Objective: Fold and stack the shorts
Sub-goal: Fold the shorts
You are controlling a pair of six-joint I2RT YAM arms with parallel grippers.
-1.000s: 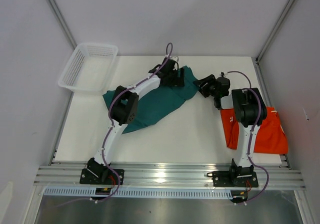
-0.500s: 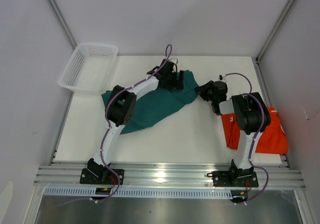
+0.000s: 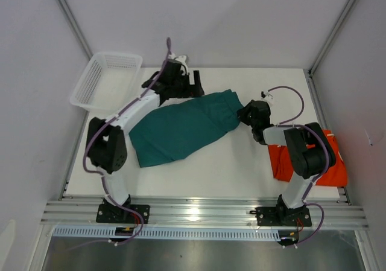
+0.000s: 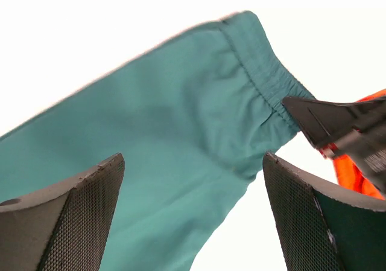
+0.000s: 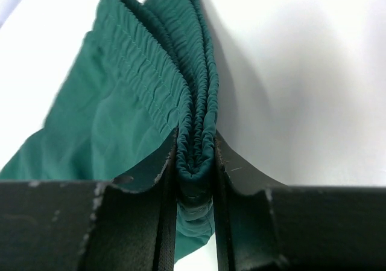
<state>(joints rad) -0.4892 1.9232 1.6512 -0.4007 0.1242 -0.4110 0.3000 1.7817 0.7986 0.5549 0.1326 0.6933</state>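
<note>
The dark teal shorts (image 3: 181,127) lie spread across the middle of the table, waistband end toward the right. My right gripper (image 3: 246,113) is shut on that gathered waistband (image 5: 196,132), which is bunched between the two fingers (image 5: 238,174). My left gripper (image 3: 196,85) hovers open above the shorts' back edge, with nothing between its fingers (image 4: 78,223), and the teal shorts (image 4: 169,132) lie below them. The orange shorts (image 3: 329,162) lie crumpled at the table's right edge, partly under the right arm, and a strip of the orange shorts (image 4: 362,171) shows in the left wrist view.
A white mesh basket (image 3: 105,81) stands at the back left corner, close to the left arm's elbow. Grey walls and metal posts enclose the table on three sides. The aluminium rail (image 3: 199,212) with both arm bases runs along the near edge.
The right gripper has closed on the teal waistband. The left arm has lifted off the shorts and swung back and left. The teal shorts still lie spread out.
</note>
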